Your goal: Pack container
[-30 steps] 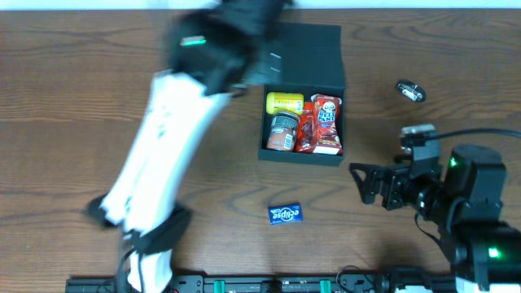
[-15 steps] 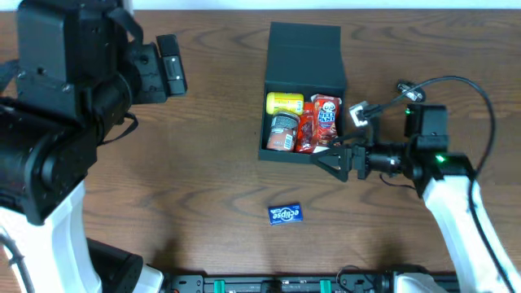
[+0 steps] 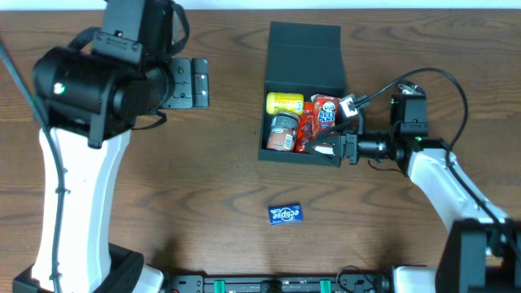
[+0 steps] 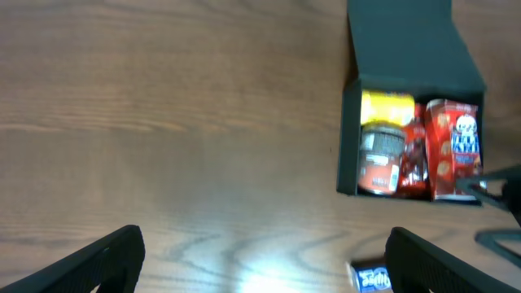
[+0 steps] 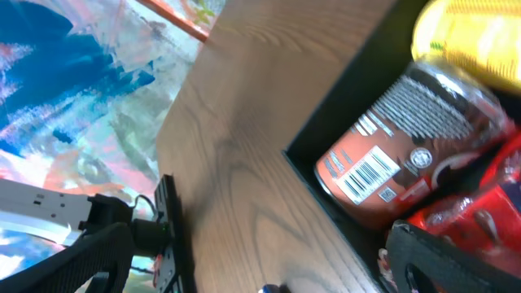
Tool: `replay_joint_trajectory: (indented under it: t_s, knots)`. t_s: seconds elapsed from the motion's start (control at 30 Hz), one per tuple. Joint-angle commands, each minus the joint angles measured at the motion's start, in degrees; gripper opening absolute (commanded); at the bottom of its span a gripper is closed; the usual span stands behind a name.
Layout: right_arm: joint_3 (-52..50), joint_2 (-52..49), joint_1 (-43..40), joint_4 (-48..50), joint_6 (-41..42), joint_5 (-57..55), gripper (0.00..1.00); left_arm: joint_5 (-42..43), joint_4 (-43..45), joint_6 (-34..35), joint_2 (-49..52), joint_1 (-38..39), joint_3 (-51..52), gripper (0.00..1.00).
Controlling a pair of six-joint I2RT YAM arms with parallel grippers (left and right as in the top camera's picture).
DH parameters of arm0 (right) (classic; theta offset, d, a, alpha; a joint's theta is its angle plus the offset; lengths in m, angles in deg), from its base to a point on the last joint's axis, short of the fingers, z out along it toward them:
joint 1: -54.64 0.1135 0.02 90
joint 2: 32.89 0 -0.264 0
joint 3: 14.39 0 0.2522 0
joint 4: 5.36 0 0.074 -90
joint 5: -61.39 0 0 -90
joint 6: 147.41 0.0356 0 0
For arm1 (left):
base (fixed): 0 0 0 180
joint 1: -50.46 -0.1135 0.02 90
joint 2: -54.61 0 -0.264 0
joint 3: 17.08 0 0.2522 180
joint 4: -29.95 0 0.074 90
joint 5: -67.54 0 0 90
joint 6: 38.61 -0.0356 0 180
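Overhead and wrist views of the packing scene. We see the container [image 3: 305,50] standing at the far middle of the wooden counter [image 3: 220,179], its flap lid thrown back flat behind the open compartment. Inside, we make out a yellow packet [image 3: 285,102] in the far left corner, a brown-red jar [image 3: 282,132] just in front of it, and two red snack packs [image 3: 326,114] filling the right half, all touching one another.

The left fingers [image 3: 198,83] hang spread wide above bare counter, well to the left of the container; the left wrist view shows both tips [image 4: 98,260] far apart with nothing between them and the container [image 4: 403,41] up at the right.

The right fingers [image 3: 348,149] also stand fully apart and hold nothing; they sit at the container's right front corner, pointing into it. We cannot tell whether they touch the wall or the packs. The right wrist view looks past them [image 5: 456,260] at the jar [image 5: 391,155].

A blue gum packet [image 3: 286,213] lies alone on the counter, near the container's front.
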Motion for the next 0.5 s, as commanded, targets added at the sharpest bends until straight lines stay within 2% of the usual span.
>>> replay_joint_trajectory:
  t_s: [0.0,0.3,0.47]
  knots:
    - [-0.15,-3.28,-0.85,0.52,0.85,1.6,0.99,2.27,-4.48,-1.05,0.04,-0.09,1.03,0.95]
    - [-0.13,-8.46,-0.9,0.98,0.81,-0.61,0.99,2.21,-4.48,-1.31,-0.72,-0.09,1.03,0.95]
    - [0.04,-5.9,-1.14,5.79,1.57,10.69,0.99,2.21,-4.48,-1.51,-0.81,-0.11,1.03,0.95]
